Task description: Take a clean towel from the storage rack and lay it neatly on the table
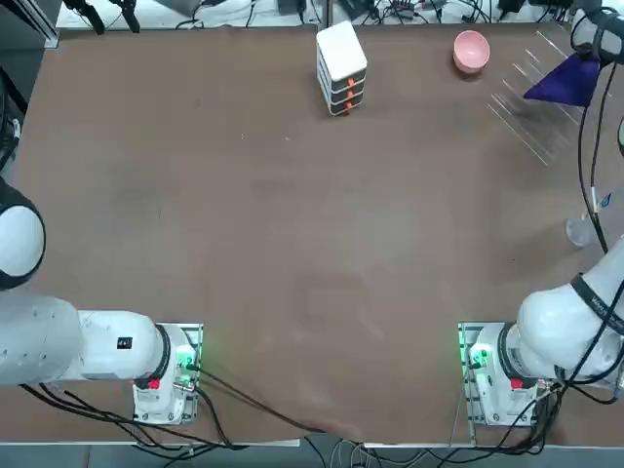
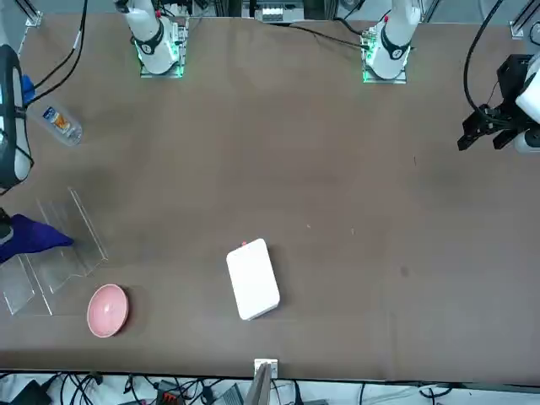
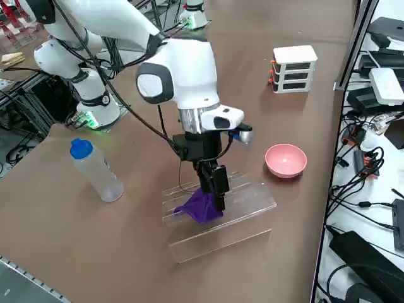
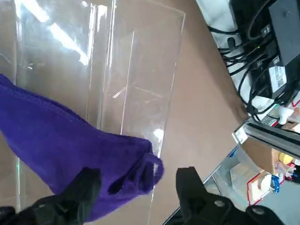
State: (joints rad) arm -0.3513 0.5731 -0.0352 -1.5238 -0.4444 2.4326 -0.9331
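The right tool [image 4: 138, 180] hangs over the clear acrylic storage rack [image 3: 243, 202], fingers spread around a fold of the deep purple soft towel [image 4: 61, 145] draped there. For a good pickup, I'd sink lower, pinch that bunched fold fully, then lift straight up clear of the panels.

deep purple plain towel [image 4: 70, 145], clear see-through storage rack [image 3: 218, 211], matt brown table [image 1: 292, 214], pink bowl [image 1: 471, 50], black hand [image 4: 138, 190]
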